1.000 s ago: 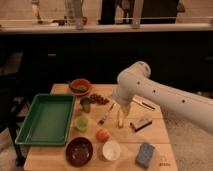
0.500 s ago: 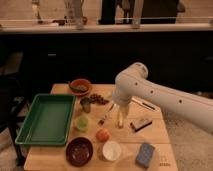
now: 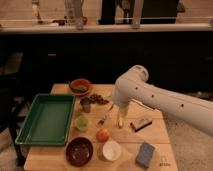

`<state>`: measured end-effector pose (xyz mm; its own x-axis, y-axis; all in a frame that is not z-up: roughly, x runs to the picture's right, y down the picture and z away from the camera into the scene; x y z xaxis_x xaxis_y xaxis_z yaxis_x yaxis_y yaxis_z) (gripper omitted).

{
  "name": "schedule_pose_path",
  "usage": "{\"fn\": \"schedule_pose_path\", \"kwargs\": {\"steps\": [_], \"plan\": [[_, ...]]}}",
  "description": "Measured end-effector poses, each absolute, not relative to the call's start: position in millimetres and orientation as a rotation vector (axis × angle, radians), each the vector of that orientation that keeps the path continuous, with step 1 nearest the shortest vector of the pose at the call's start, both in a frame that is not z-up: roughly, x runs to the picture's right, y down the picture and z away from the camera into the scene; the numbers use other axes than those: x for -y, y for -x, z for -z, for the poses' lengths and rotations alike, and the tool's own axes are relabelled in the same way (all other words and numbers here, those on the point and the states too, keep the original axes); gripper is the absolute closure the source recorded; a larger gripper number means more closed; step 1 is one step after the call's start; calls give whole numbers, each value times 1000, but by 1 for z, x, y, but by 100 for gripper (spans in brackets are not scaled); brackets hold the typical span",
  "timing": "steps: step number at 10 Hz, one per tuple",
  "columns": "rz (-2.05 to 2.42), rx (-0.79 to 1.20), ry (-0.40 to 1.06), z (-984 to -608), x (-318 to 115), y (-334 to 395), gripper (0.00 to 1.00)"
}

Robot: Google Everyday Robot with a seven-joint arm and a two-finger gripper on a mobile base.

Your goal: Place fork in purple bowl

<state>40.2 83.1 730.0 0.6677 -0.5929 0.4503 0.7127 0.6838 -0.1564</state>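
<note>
Fork (image 3: 103, 119): slim, lying diagonally on the tabletop (image 3: 160, 136), beyond the purple bowl (image 3: 79, 150) and to its right, apart from it and not inside it.

Claw (image 3: 120, 117): released, nothing grasped. It hangs pointing down from the white arm (image 3: 165, 102), further right of the purple bowl than the fork and just beside the fork. Contact with the tabletop cannot be determined.

Surface: light wooden tabletop. The purple bowl stands at its near edge.
- White cup (image 3: 111, 150) just right of the bowl.
- Orange fruit (image 3: 102, 135) beyond that cup.
- Green tray (image 3: 45, 120) beyond the bowl, to the left.
- Orange bowl (image 3: 80, 86) at the far side.
- Blue sponge (image 3: 145, 154) well to the right.

Room: dim. A long dark counter (image 3: 100, 45) runs behind the tabletop. Speckled floor (image 3: 187, 147) lies to the right.
</note>
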Motion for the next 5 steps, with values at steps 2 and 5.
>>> {"fn": "schedule_pose_path", "kwargs": {"steps": [2, 5], "plan": [[776, 381, 321, -744, -76, -22, 20], [788, 394, 347, -773, -65, -8, 20]]}}
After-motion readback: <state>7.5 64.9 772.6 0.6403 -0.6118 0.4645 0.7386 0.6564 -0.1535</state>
